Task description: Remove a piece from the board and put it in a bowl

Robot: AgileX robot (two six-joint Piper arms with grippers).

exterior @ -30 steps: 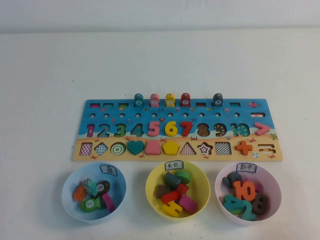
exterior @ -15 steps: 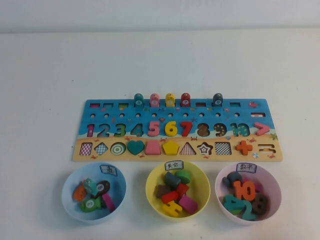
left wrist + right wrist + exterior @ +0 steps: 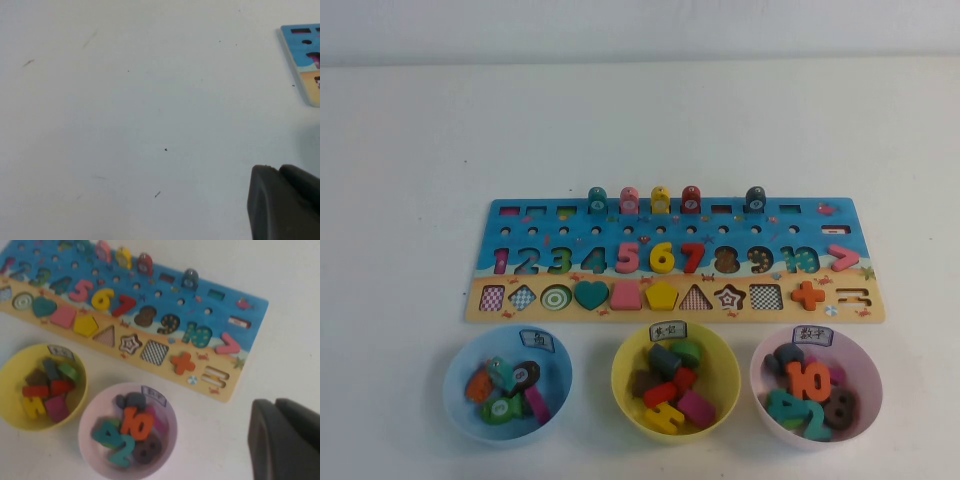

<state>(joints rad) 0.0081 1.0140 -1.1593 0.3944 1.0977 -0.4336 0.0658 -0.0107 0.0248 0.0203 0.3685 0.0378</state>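
- Dark casing is all you get of the left claw (image 3: pixel 285 205) in its own wrist view. It hangs over bare surface (image 3: pixel 125 110), with one corner of the board (image 3: pixel 306 50) at the frame's edge. You cannot tell how wide it stands, and it shows nothing in its hold.
- The right claw (image 3: pixel 285 440) is cut off the same way. It sits off the board's right end, near the pink bowl (image 3: pixel 95 410). Its opening cannot be told either.
- Neither arm shows in the high view, so both are well back from the work.
- Nothing on the table has moved over the last second. The board, bowls and pegs lie exactly as they did, so I judge the pick has not begun.
- The piece (image 3: pixel 755 199) stands upright in the board's far row, rightmost of five pegs and apart from the red peg (image 3: pixel 691 199).
- The blue bowl (image 3: pixel 455 395) waits at near left, already holding several pieces. You face a long diagonal carry across the board.
- The pale mark on the piece is too small to read, and so are the bowl labels.
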